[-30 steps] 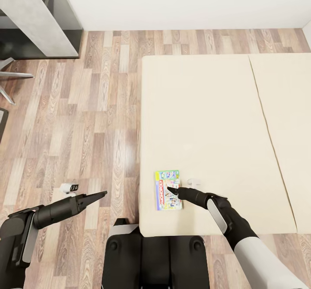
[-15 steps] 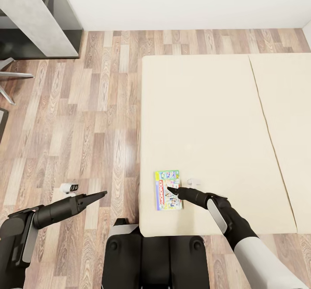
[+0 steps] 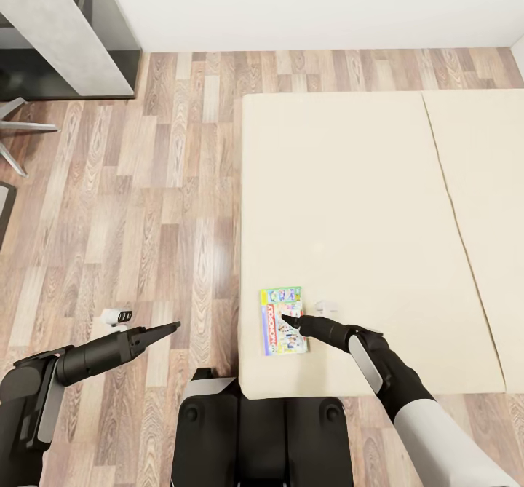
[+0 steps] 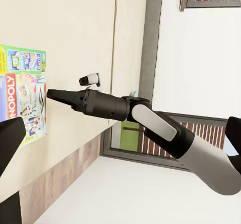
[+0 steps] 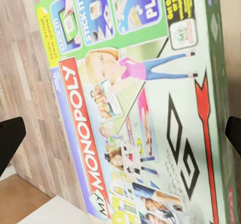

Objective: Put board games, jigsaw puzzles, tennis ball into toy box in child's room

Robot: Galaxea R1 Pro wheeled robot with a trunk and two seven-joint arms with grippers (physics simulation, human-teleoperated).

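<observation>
One of the board games (image 3: 280, 311), a green-edged box with a red banner, is held up above the front left corner of the bed (image 3: 349, 196). My right gripper (image 3: 288, 320) holds the box, its fingers spread wide around it. In the right wrist view the lid (image 5: 130, 108) spans the frame, and the dark fingers (image 5: 10, 141) stand wide apart at either side of it. My left gripper (image 3: 171, 326) hangs open over the wood floor left of the bed, holding nothing. The left wrist view looks across at the box (image 4: 22, 98) and the right gripper (image 4: 50, 94).
A small white device (image 3: 326, 305) on my right wrist shows above the mattress just right of the box, and another (image 3: 116, 317) on my left wrist shows above the floor. A grey desk end (image 3: 58, 28) and chair legs (image 3: 22, 129) stand at the far left. My base is against the bed's front edge.
The whole picture has shifted a few pixels, so the camera moved slightly. Both arms and the box keep their places.
</observation>
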